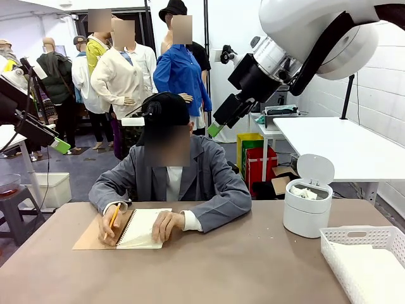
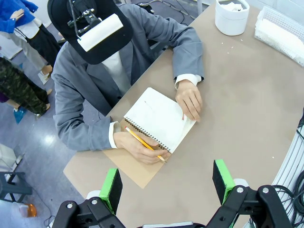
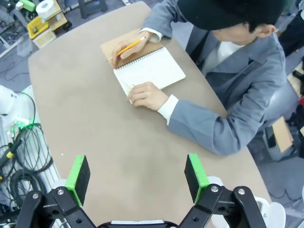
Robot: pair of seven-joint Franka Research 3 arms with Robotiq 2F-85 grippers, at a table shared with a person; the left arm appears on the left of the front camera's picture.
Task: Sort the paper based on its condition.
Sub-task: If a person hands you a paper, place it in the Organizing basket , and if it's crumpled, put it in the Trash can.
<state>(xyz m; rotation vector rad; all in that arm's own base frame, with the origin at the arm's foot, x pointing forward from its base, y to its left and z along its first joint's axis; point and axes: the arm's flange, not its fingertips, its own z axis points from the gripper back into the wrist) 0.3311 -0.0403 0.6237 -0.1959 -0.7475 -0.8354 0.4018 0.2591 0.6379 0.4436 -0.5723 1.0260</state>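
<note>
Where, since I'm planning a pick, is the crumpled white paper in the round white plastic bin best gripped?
Probably pinch the crumpled white paper across its lumpy top, coming straight down from above. It sits inside the round white plastic bin, whose wall shields its sides, while the flip lid stands open at the far side, leaving the mouth clear.

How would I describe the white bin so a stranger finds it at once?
On the brown table, look to the robot's right side. The bin stands beside the white basket. It alone is round, with a raised lid and crumpled paper inside.
</note>
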